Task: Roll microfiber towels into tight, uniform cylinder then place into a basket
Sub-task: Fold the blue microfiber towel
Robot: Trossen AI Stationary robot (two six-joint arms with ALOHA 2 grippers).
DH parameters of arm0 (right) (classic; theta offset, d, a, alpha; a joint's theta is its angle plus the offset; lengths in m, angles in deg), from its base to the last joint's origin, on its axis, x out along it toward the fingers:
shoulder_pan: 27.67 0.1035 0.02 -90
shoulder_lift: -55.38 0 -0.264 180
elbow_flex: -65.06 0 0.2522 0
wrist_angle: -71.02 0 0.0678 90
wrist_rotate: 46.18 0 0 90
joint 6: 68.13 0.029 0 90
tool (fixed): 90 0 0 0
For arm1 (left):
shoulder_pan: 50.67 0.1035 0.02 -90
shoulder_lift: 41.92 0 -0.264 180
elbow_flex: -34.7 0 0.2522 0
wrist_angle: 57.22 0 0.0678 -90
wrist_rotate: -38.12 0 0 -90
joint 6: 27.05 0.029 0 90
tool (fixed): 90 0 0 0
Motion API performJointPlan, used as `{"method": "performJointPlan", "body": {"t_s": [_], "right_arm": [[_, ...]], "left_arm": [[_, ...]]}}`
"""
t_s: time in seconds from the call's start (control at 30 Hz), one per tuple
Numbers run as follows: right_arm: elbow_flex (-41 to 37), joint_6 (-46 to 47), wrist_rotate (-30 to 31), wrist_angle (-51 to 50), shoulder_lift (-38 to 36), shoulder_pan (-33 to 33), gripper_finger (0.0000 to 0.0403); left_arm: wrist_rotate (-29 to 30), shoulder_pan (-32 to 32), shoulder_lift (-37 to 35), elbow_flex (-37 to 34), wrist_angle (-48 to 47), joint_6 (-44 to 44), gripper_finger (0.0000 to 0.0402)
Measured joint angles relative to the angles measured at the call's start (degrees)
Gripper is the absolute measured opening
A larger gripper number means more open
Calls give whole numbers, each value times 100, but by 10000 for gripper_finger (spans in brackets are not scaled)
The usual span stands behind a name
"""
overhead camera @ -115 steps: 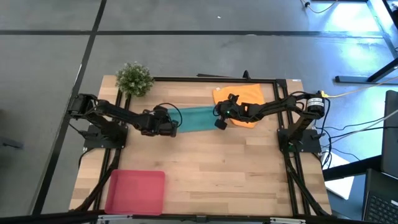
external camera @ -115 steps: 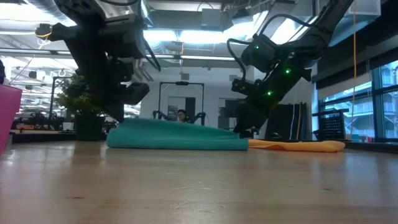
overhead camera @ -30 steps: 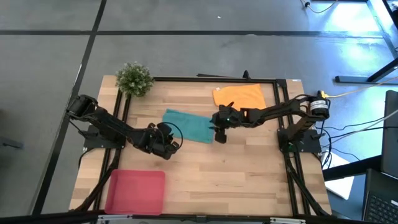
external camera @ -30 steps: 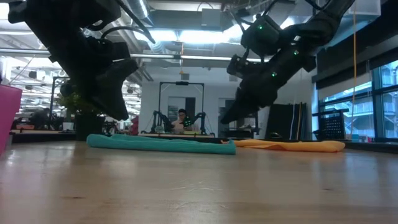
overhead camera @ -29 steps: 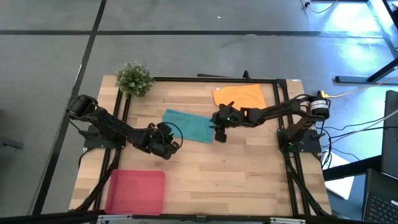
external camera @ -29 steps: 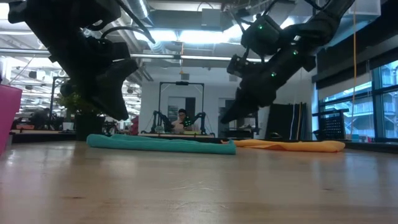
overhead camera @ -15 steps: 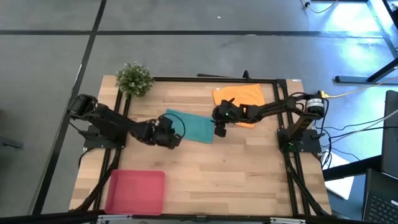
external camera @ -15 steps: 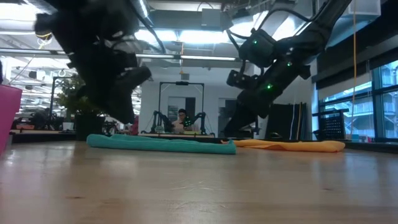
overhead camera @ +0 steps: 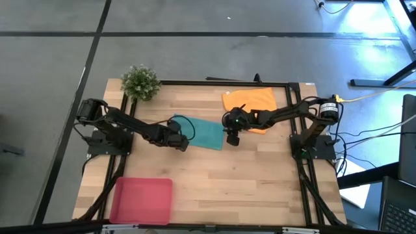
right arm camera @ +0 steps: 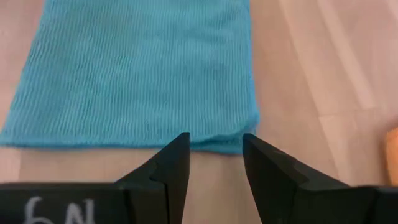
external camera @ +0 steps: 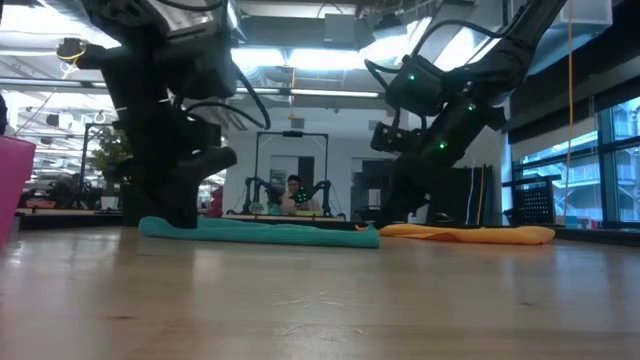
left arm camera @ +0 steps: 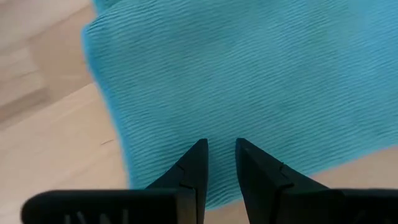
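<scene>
Two towels on the table right now. The teal towel (overhead camera: 203,132) is spread flat around the middle, a bit toward the far side, sitting at a slight angle. From table height (external camera: 262,232) it's just a thin, low strip, maybe one fold thick, no roll in it. Up close (left arm camera: 249,81) you can see the fine ribbed weave, and the edges look pretty straight and clean. The orange towel (overhead camera: 250,99) lies flat too, off to the right and farther back, well clear of the teal one's left end but close to its right edge.

The left gripper (overhead camera: 177,142) is down at the teal towel's left end. Its wrist camera shows the fingertips (left arm camera: 200,154) close together with just a narrow slit between them, right over the cloth near its edge. Nothing pinched that I can see.

The right gripper (overhead camera: 231,138) is at the towel's right edge. Its fingers (right arm camera: 175,155) are spread apart, straddling the towel's border where cloth meets bare wood, not clamped on anything.

The basket (overhead camera: 142,200) is a pinkish-red flat tray at the near left corner of the table (overhead camera: 260,188), well apart from both towels, with nothing in it. There's also a little plant (overhead camera: 140,82) at the far left corner.
</scene>
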Motion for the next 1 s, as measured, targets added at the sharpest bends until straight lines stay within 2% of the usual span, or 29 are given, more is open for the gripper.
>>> {"method": "performJointPlan", "body": {"t_s": [0.23, 0.6, 0.8, 1.0], "right_arm": [[-1, -58, -4, 10, 0, 211, 149], [-1, -294, 0, 184, 0, 379, 149], [-1, -347, 17, 454, 0, 377, 149], [-1, -343, 301, 727, 0, 261, 149]], "left_arm": [[-115, 0, 0, 0, -326, 317, 72], [-440, 108, -17, 6, -302, 2892, 72], [-659, 235, -24, 13, -304, 3117, 72], [-694, 273, -22, 11, -286, 3119, 72]]}}
